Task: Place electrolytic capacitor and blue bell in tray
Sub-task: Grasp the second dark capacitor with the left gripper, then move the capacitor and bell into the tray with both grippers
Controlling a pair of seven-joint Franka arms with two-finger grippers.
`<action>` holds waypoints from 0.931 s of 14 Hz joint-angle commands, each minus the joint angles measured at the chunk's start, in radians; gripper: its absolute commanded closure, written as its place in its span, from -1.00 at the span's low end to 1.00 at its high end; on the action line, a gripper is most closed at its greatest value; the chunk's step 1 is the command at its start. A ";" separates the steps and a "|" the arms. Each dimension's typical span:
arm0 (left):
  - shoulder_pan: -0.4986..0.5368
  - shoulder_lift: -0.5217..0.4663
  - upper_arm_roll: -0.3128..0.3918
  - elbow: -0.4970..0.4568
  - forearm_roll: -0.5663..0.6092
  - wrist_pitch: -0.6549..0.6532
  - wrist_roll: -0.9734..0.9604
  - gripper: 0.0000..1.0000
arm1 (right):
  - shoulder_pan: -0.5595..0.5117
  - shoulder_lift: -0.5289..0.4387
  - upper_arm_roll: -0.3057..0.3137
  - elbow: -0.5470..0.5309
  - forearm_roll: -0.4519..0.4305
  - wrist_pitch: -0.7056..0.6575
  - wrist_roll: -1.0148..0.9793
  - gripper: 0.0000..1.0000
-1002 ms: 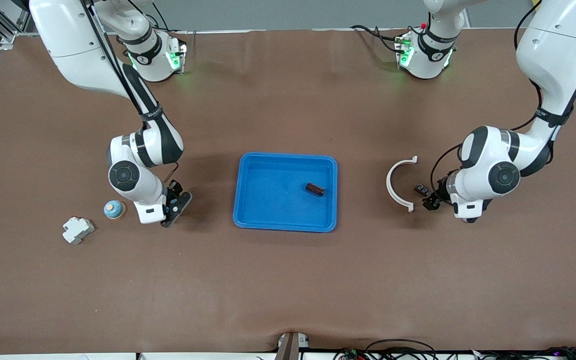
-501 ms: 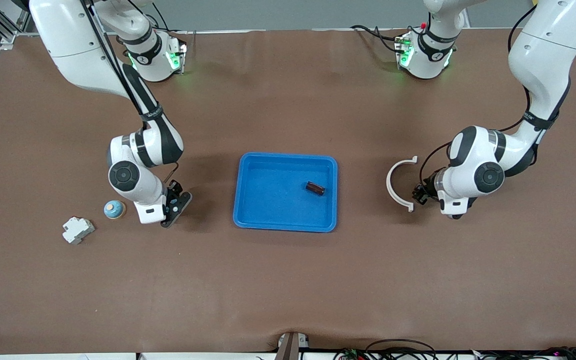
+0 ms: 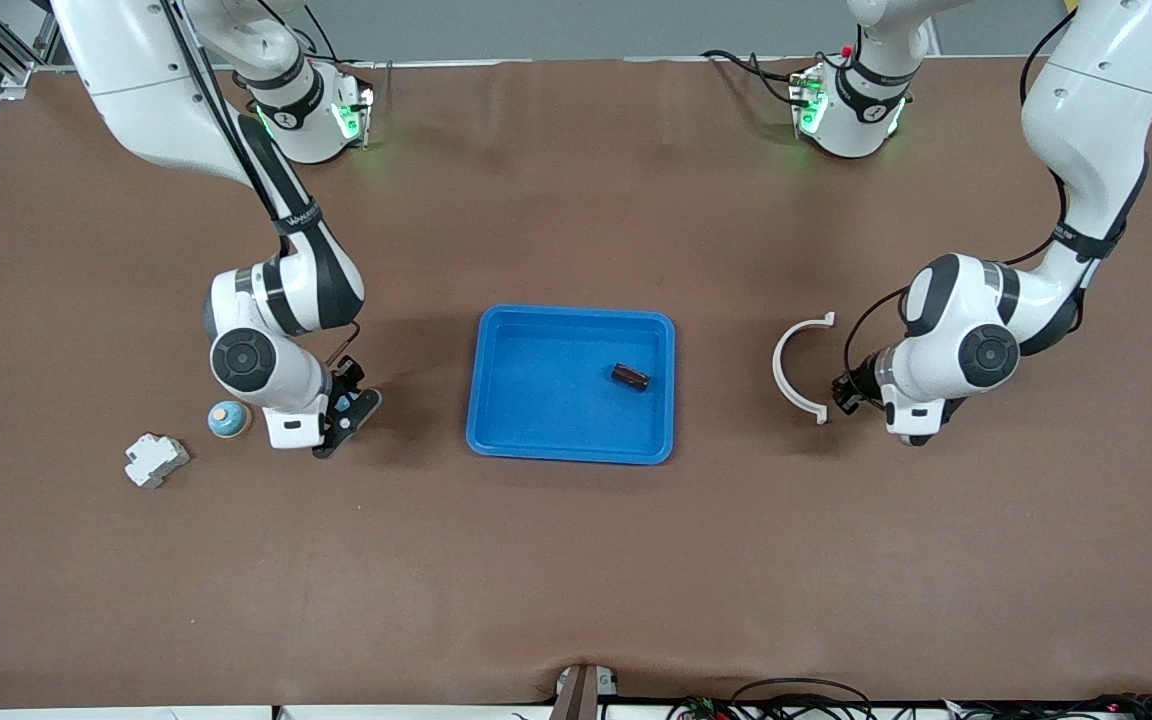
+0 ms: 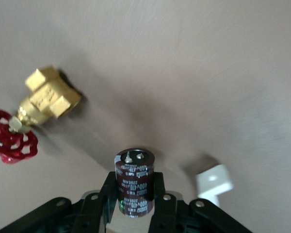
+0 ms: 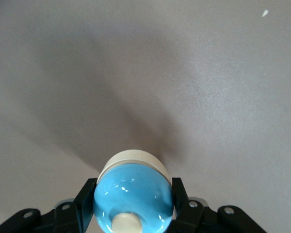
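The blue tray (image 3: 536, 400) sits mid-table with one dark capacitor (image 3: 630, 377) lying in it. My left gripper (image 3: 844, 390) is low beside the white arc. In the left wrist view the left gripper (image 4: 134, 187) is shut on a second dark-red electrolytic capacitor (image 4: 134, 177), one finger tight on each side; the hand hides this capacitor in the front view. The blue bell (image 3: 229, 419) with a cream knob stands toward the right arm's end of the table. My right gripper (image 3: 250, 422) is on the tray side of the bell. In the right wrist view the right gripper (image 5: 132, 204) is shut on a second blue bell (image 5: 131, 187).
A white curved arc piece (image 3: 828, 320) lies between the tray and the left hand; its end shows in the left wrist view (image 4: 213, 182). A brass valve with a red handwheel (image 4: 48, 99) lies near the left gripper. A white block (image 3: 155, 459) lies near the bell.
The left hand moved toward the white arc and came over the capacitor beside it, which now is covered. The right arm shifted slightly toward the bell. The bell has not moved.
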 commanded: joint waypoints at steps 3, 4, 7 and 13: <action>0.010 -0.098 -0.064 0.052 -0.032 -0.059 0.012 1.00 | 0.039 -0.074 0.020 -0.015 0.096 -0.083 0.200 0.52; 0.007 -0.093 -0.084 0.080 -0.032 -0.057 0.003 1.00 | 0.058 -0.082 0.020 -0.018 0.098 -0.084 0.257 0.52; -0.024 -0.061 -0.133 0.166 -0.032 -0.057 -0.069 1.00 | 0.130 -0.096 0.020 -0.018 0.098 -0.094 0.463 0.52; -0.219 0.092 -0.138 0.379 -0.029 -0.057 -0.345 1.00 | 0.229 -0.093 0.020 -0.015 0.143 -0.077 0.728 0.52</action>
